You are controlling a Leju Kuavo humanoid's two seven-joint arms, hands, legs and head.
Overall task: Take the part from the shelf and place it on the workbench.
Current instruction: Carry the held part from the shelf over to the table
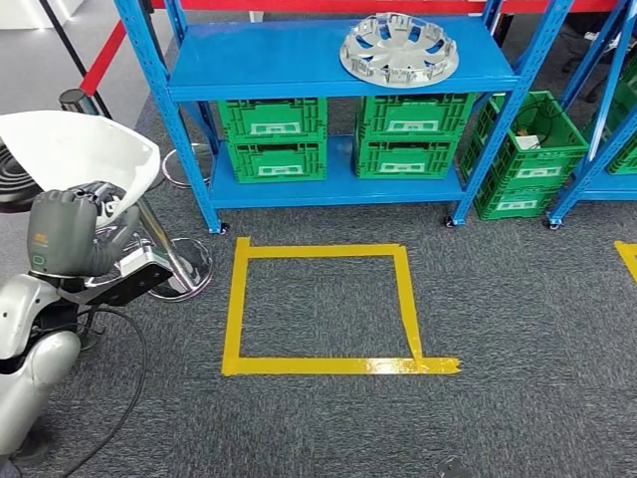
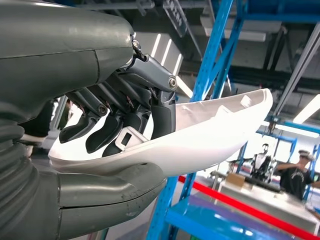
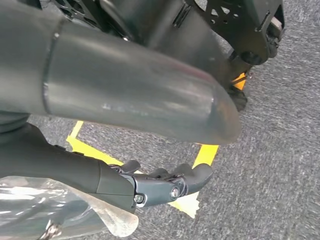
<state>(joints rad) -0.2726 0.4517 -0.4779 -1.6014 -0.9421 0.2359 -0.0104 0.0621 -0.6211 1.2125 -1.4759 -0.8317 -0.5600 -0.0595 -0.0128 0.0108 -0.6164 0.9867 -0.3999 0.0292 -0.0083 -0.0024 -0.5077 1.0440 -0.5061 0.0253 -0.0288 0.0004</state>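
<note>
blue shelf (image 1: pixel 341 60), hubcap (image 1: pixel 399 48), green crates (image 1: pixel 277 139)

white part (image 1: pixel 75 149): smooth glossy plastic | left hand (image 2: pixel 124 110): matt grey cover, dark metal-look fingers | hubcap (image 1: pixel 399 48): silver, shiny | shelf (image 1: pixel 330 60): blue painted metal, smooth | crates (image 1: pixel 277 139): green plastic | floor (image 1: pixel 488 329): rough dark grey carpet | tape square (image 1: pixel 322 364): glossy yellow
</note>
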